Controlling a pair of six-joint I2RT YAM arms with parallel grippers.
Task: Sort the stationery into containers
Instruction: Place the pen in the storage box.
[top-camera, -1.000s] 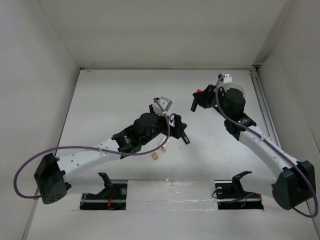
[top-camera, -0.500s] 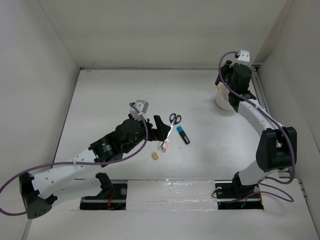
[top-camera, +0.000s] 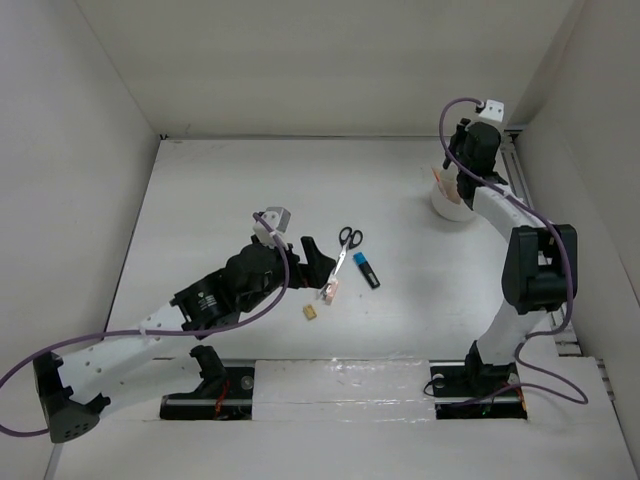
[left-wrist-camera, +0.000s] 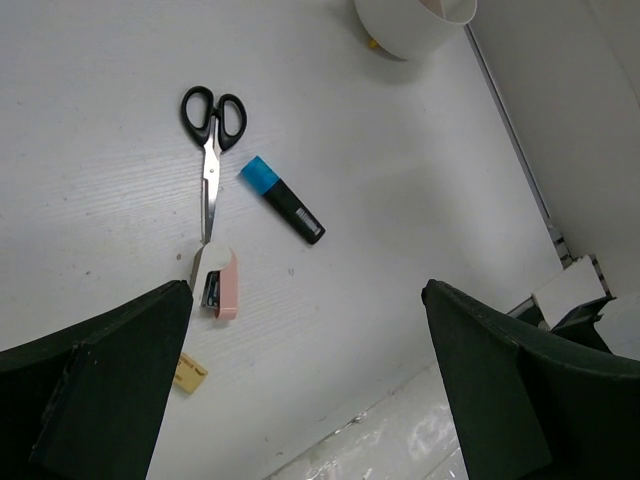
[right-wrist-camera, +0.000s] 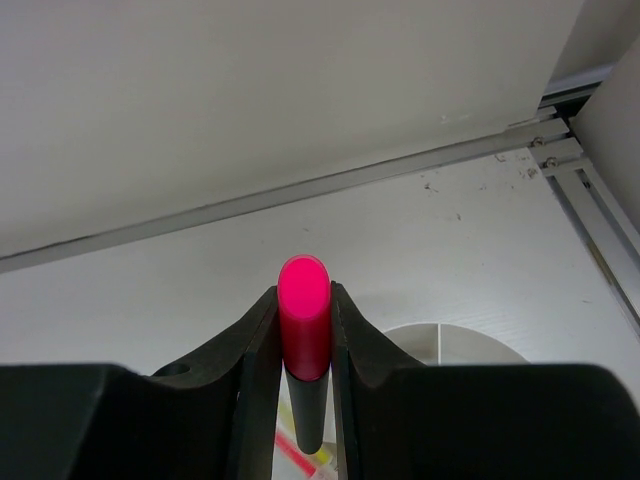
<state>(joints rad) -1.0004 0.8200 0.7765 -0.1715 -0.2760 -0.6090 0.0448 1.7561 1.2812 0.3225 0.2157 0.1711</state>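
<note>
Right wrist cam: right gripper (right-wrist-camera: 304, 350) is clenched on the black marker w/ pink cap (right-wrist-camera: 304, 310). Cap end faces the cam, barrel points down toward the round white plastic tub (right-wrist-camera: 462, 340) at far right of the white table (top-camera: 220, 190). We see a pale yellow stick (right-wrist-camera: 318, 458) and a thin red pen (right-wrist-camera: 292, 450) below the jaws, prob already in the tub. Can't tell which compartment.

Left wrist cam: left gripper (left-wrist-camera: 307, 295) has its jaws fully apart and empty. It hangs over the loose items mid-table: black-handled scissors (left-wrist-camera: 210, 140), black marker w/ blue cap (left-wrist-camera: 283, 200) just right of them, small pink stapler (left-wrist-camera: 222, 290) touching the blade tips, and small tan eraser (left-wrist-camera: 192, 372) nearer.

Risks we see:
- Marker isn't clearly centred over a compartment. On release it could hit the rim or a divider and bounce out.
- It could land on the stick/pen and end up leaning out.
- Grip sits near the cap, so the barrel could swing or slip.
- Left side: pink stapler touches the scissors, so grabbing either may drag the other.
</note>
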